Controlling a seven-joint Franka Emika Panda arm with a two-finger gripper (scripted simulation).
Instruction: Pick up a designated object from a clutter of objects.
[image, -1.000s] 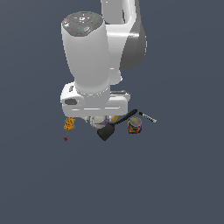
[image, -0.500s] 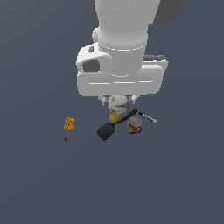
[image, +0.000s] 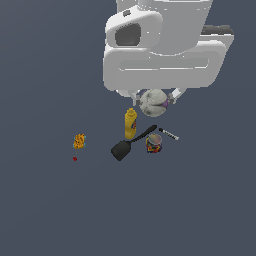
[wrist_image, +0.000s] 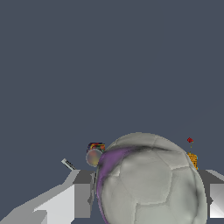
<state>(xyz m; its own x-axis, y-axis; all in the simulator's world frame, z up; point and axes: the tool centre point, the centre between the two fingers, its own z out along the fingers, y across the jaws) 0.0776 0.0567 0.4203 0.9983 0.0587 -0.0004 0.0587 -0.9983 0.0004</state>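
Note:
The designated object, a white-grey ball with purple marks (image: 153, 102) (wrist_image: 148, 183), hangs between the fingers (image: 172, 96) of my gripper (image: 154, 100), which is shut on it just under the big white hand. It is up off the surface, above the rest of the clutter. In the wrist view the ball fills the space between the two grey fingers (wrist_image: 76, 197). Below it in the exterior view lie the yellow bottle (image: 130, 123), the black spatula (image: 128, 144), the multicoloured can (image: 154, 144) and the thin black-white pen (image: 169, 133).
A small orange packet (image: 79, 141) lies apart toward the exterior view's left, with a tiny red dot (image: 75, 159) just below it. The white arm body (image: 160, 45) takes up the upper part of the exterior view.
The arm has come up and toward the camera, carrying the ball with it out of the clutter. The bottle, hidden before, now shows in full beside the spatula.

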